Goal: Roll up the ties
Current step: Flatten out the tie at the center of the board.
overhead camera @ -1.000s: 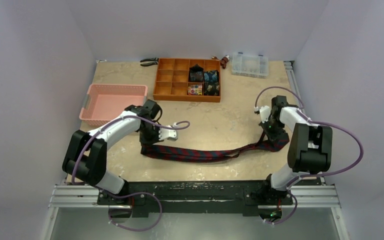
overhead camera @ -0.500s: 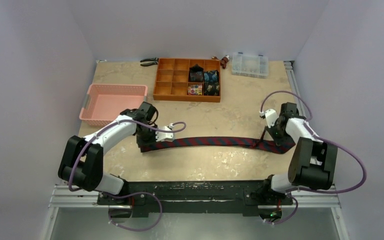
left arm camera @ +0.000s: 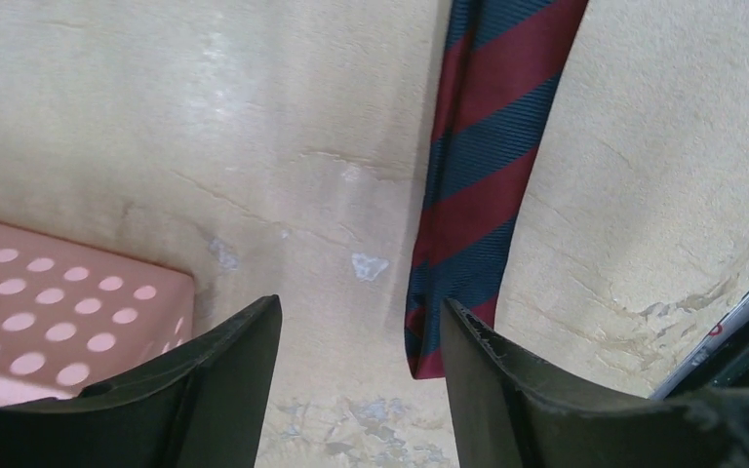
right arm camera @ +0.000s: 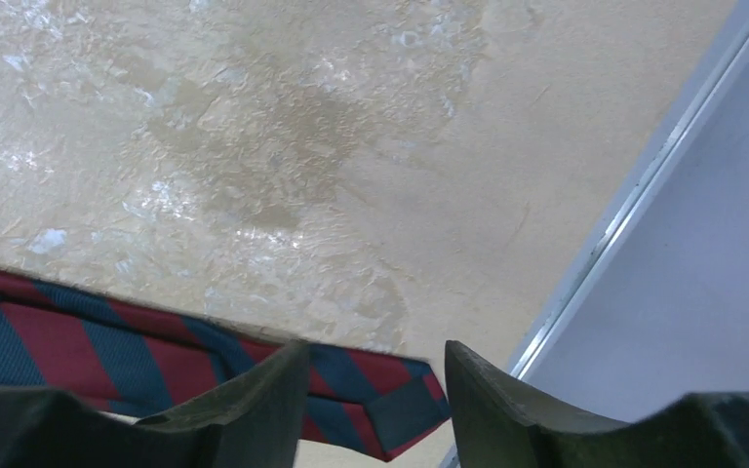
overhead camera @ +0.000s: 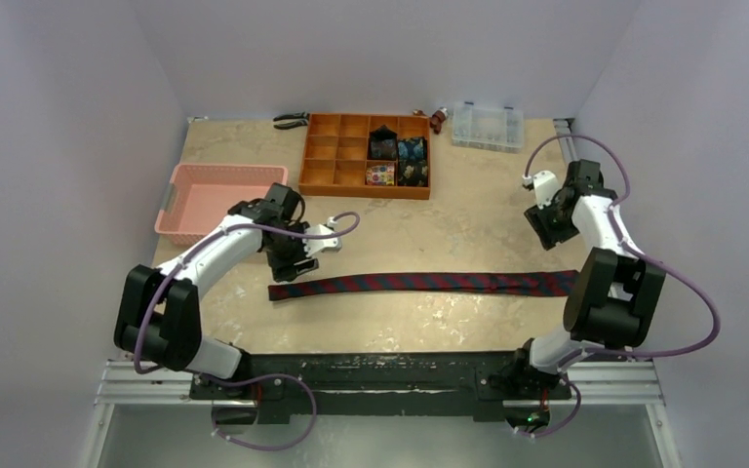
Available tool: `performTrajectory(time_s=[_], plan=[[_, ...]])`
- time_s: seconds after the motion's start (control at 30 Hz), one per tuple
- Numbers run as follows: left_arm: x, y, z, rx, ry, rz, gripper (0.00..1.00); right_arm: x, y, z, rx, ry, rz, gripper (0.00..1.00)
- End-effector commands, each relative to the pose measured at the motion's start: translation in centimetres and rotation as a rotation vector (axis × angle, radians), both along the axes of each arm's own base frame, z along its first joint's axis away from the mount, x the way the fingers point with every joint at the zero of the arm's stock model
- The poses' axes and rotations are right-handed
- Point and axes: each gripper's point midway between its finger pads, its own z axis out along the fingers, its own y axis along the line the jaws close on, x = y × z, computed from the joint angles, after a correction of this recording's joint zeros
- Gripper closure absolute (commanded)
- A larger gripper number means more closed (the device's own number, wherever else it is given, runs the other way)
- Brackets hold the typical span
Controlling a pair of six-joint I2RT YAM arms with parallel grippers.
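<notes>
Navy cloth crossed by red diagonal stripes, the striped tie (overhead camera: 429, 284) lies flat and stretched out on the beige table (overhead camera: 449, 224). In the top view it runs from 9 o'clock to 3 o'clock across the near half. The left gripper (overhead camera: 293, 263) sits just to the 12 o'clock side of the tie's left end, jaws spread apart and holding nothing. In the left wrist view that gripper (left arm camera: 359, 312) frames bare tabletop. The tie (left arm camera: 478, 195) comes down from 12 o'clock and ends close beside the finger at 5 o'clock.

The right gripper (overhead camera: 548, 224) is further toward 12 o'clock from the tie's right end, apart from it, also spread and empty. Its wrist view shows the gripper (right arm camera: 375, 353) over the tie's pointed tip (right arm camera: 390, 409), near the table's metal edge.

At 12 o'clock on the table stands an orange organiser (overhead camera: 327, 148) with rolled ties (overhead camera: 397, 161) in its right-hand compartments. A pink basket (overhead camera: 219, 200) sits at 10 o'clock. A clear box (overhead camera: 488, 125) is at 1 o'clock, and pliers (overhead camera: 293, 120) lie just left of the organiser.
</notes>
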Motion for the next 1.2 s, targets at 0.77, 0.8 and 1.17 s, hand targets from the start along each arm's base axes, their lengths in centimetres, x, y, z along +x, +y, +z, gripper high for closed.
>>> performTrajectory(time_s=[0.77, 0.8, 1.17], plan=[[-0.9, -1.9, 4.3, -0.295, -0.086, -0.081, 0.00, -4.9, 11.4, 3.1, 0.107, -0.038, 0.776, 0.02], [-1.5, -1.7, 3.5, -0.273, -0.059, -0.102, 0.00, -5.0, 11.0, 2.3, 0.073, -0.026, 0.796, 0.02], [-2.6, -1.6, -1.0, -0.118, 0.019, -0.238, 0.00, -5.3, 7.8, -4.9, -0.101, 0.150, 0.909, 0.16]])
